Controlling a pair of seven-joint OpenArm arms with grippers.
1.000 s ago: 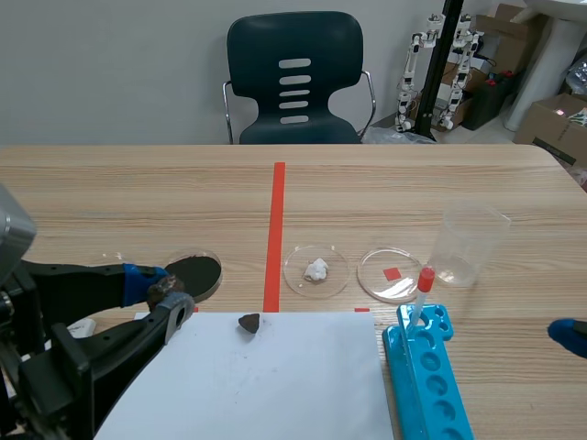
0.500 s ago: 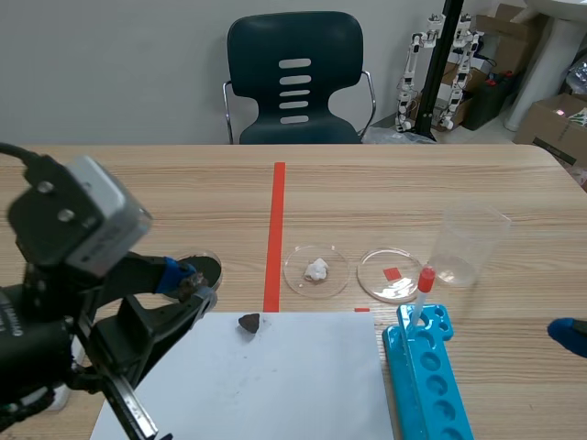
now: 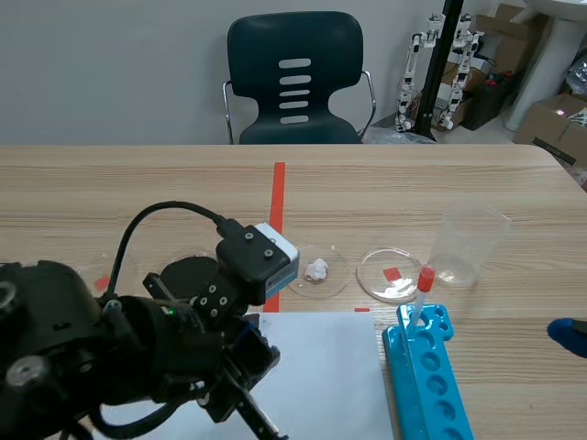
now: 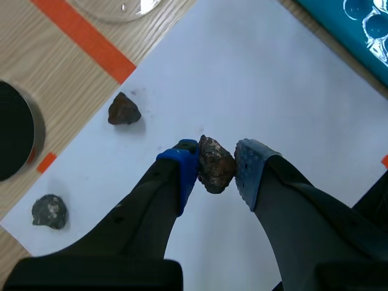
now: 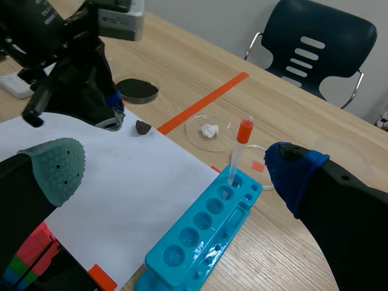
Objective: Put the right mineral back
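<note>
In the scene view, the left arm [image 3: 138, 353] lay low across the near left of the counter [image 3: 138, 183]. Its bulk covered the near left part of the paper [image 3: 321, 376], so from there we could not see what it held. Beyond the paper stood a black dish [image 3: 188, 272], a clear dish [image 3: 332, 261] with a white lump [image 3: 316, 269] in it, a second dish [image 3: 390, 273] over a red mark, and a beaker [image 3: 470, 243]. A blue rack [image 3: 429, 385] lay just beside the paper's right edge, with a red-capped tube [image 3: 423, 291] upright at its far end. Only a blue tip of the right arm [image 3: 570, 337] showed at the right, and a chair [image 3: 293, 78] stood behind the counter. In the left wrist view, the left hand [image 4: 216, 167] was clamped on the mineral [image 4: 216, 165], a dark brownish lump pressed between the blue pads over the paper. It was held clear of the sheet. A dark stone [image 4: 123, 110] lay on the paper ahead of the hand, near the tape line. A grey stone [image 4: 49, 211] sat at the paper's corner, near the black dish. In the right wrist view, the right hand [image 5: 176, 173] stood wide open with nothing between its pads, one grey-green and one blue, above the rack and the paper. Past it we saw the tube, the white lump in its dish, and the dark stone on the paper just beside the left arm's tip.
</note>
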